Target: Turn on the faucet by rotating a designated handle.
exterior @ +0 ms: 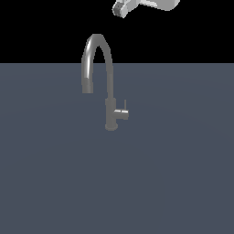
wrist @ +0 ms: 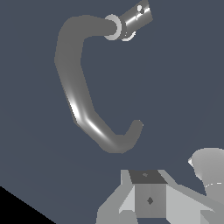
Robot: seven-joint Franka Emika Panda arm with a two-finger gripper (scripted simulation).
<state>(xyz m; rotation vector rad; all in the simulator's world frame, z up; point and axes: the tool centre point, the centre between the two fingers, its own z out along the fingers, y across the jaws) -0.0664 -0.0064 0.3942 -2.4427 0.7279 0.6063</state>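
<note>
We see the gripper (exterior: 119,9) high above the faucet (exterior: 97,77), clear of it and touching nothing. Only part of the gripper shows at the exterior view's upper edge, and the wrist view shows its fingers only in part, so we cannot tell how far its jaws stand apart; it seems to hold nothing. Below it the faucet stands upright on the grey surface (exterior: 173,173), its arched spout curving toward the exterior view's left. The handle (exterior: 121,112) juts from the faucet's body, low down, on the exterior view's right, a thin pin rising from its end.
</note>
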